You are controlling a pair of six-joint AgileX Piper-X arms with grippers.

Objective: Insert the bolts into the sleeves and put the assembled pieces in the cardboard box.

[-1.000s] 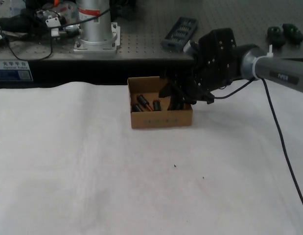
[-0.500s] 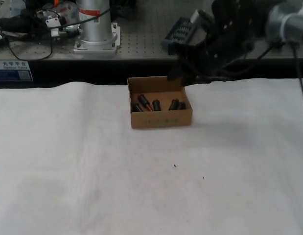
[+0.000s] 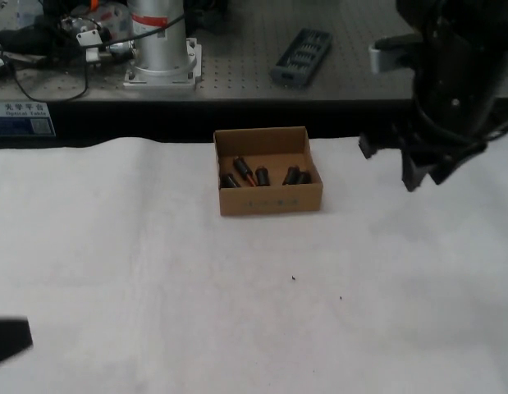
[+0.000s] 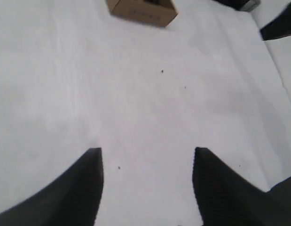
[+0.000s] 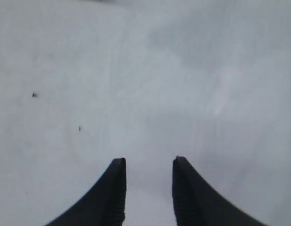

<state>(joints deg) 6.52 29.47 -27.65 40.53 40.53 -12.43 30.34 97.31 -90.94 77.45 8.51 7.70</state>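
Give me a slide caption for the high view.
Cardboard box of assembled pieces on white cloth; right gripper hovers open beside it.

Pieces (image 3: 262,176) in the cardboard box (image 3: 270,199) are too small: I can't split bolt from sleeve or count them surely. Left wrist view cuts the box at its top edge. My right gripper (image 3: 422,175) is smeared in the high view, fingers (image 5: 112,197) unreadable there, and its arm runs off the top and right edges. Dark shape (image 3: 9,341) at the lower left edge, mostly cut off, probably my left arm. Both wrist views crop my fingers at the bottom edge.
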